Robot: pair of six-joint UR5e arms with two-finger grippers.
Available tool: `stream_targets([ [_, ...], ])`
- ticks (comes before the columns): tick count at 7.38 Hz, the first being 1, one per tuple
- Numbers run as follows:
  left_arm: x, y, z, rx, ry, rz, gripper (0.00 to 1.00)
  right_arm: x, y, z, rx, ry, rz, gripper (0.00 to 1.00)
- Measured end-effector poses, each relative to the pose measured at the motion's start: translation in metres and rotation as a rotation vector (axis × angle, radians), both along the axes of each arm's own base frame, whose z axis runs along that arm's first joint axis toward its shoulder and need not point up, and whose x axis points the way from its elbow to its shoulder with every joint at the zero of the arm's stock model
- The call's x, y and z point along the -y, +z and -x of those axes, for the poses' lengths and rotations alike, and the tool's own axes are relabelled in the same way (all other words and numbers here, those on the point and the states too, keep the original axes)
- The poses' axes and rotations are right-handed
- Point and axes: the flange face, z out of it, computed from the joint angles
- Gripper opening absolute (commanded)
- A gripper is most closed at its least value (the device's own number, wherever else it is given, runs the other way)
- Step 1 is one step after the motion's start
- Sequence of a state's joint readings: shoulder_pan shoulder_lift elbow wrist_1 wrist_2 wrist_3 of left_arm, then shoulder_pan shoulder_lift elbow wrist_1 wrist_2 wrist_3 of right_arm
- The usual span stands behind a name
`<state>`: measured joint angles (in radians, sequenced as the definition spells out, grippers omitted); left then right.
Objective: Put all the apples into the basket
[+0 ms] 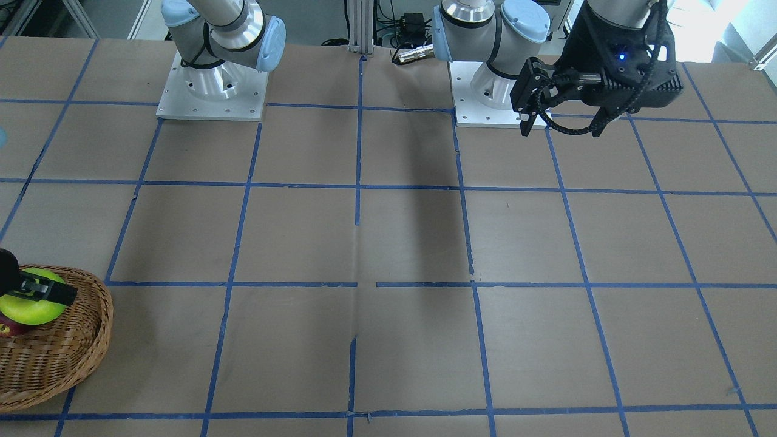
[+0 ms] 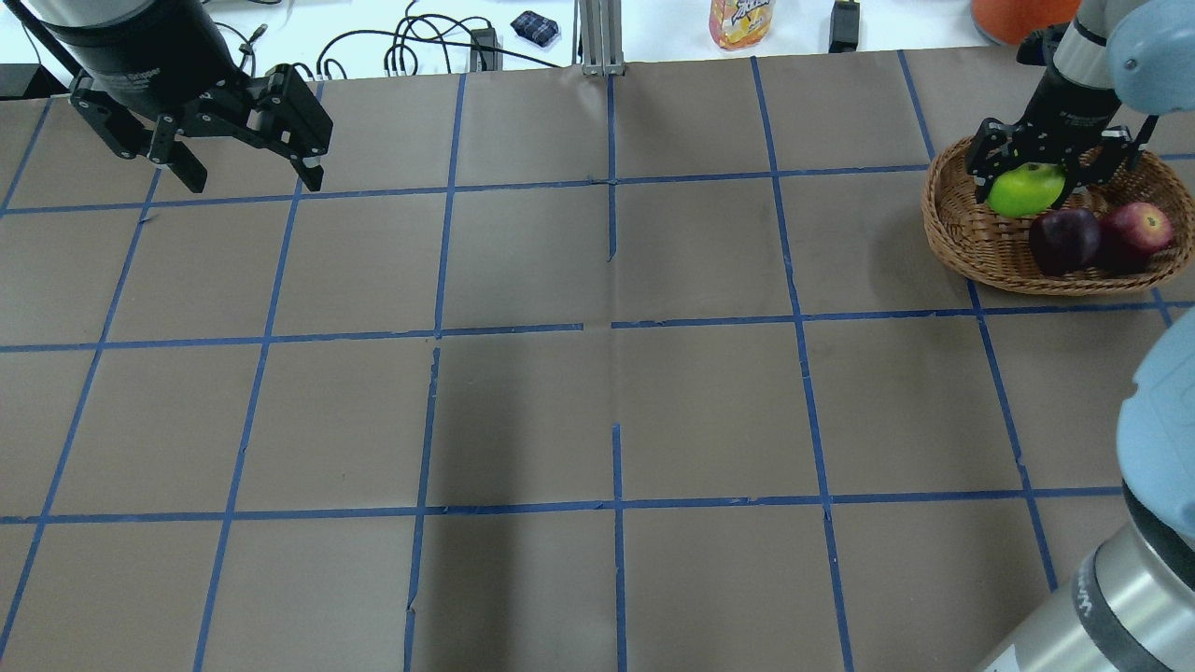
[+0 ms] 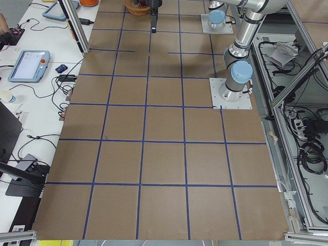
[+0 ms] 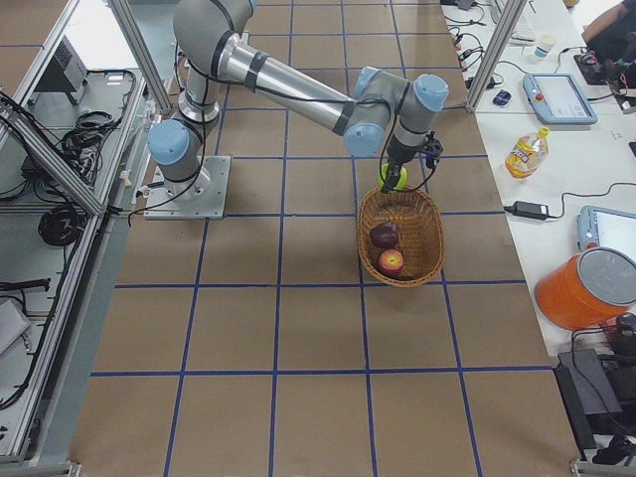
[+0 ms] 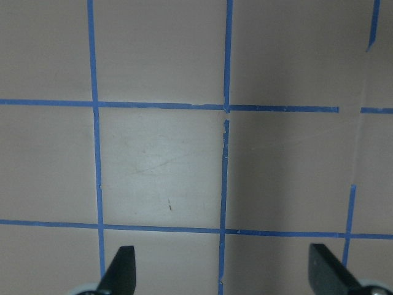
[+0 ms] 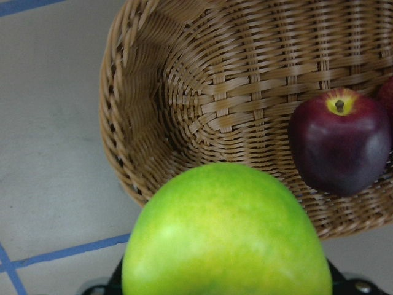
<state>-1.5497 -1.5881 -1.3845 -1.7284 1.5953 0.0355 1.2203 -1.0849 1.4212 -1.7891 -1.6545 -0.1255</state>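
Note:
The wicker basket (image 2: 980,245) stands at the table's far right, at the near left in the front view (image 1: 67,352), and also shows in the right wrist view (image 6: 202,98). The maroon apple (image 2: 1064,240) and the red apple (image 2: 1135,231) lie in it. My right gripper (image 2: 1036,177) is shut on the green apple (image 2: 1025,189) and holds it above the basket's end; the apple fills the right wrist view (image 6: 224,236), with the maroon apple (image 6: 341,142) below. My left gripper (image 2: 245,177) hangs open and empty over the far left of the table, fingertips (image 5: 123,267) wide apart.
Blue tape lines grid the brown table. Both arm bases (image 1: 212,91) stand at the robot's edge. Beyond the far edge are cables, a bottle (image 2: 742,21) and an orange container (image 4: 586,288).

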Motion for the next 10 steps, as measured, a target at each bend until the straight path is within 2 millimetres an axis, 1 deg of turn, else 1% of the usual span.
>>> stream_targets([
  [1, 0.001, 0.000, 0.001, -0.012, 0.004, 0.002, 1.00, 0.008, -0.018, 0.006, -0.001, -0.003, 0.009, 0.27],
  [2, -0.002, 0.000, 0.001, -0.015, 0.007, 0.002, 1.00, 0.011, -0.031, 0.009, 0.001, -0.005, 0.009, 0.77],
  [3, -0.005, 0.001, 0.001, -0.014, 0.009, 0.002, 1.00, 0.013, -0.038, 0.010, 0.004, -0.003, 0.004, 1.00],
  [5, -0.004, -0.001, 0.001, -0.013, 0.011, -0.004, 1.00, 0.013, -0.044, 0.011, -0.001, 0.001, -0.005, 1.00],
  [6, -0.004, -0.001, 0.001, -0.013, 0.011, -0.005, 1.00, 0.013, -0.042, 0.011, -0.004, 0.003, -0.006, 1.00],
  [7, -0.004, -0.002, 0.001, -0.013, 0.011, -0.006, 1.00, 0.012, -0.035, 0.011, -0.005, 0.004, -0.005, 1.00],
  [8, -0.005, -0.001, 0.001, -0.012, 0.011, -0.004, 1.00, 0.009, -0.019, 0.007, -0.005, 0.005, -0.001, 1.00],
  [9, -0.005, 0.000, 0.001, -0.012, 0.014, -0.003, 1.00, 0.000, 0.011, -0.010, -0.003, 0.016, 0.008, 1.00],
  [10, -0.006, -0.001, 0.001, -0.011, 0.023, -0.007, 1.00, -0.014, 0.047, -0.043, 0.000, 0.048, 0.010, 1.00],
])
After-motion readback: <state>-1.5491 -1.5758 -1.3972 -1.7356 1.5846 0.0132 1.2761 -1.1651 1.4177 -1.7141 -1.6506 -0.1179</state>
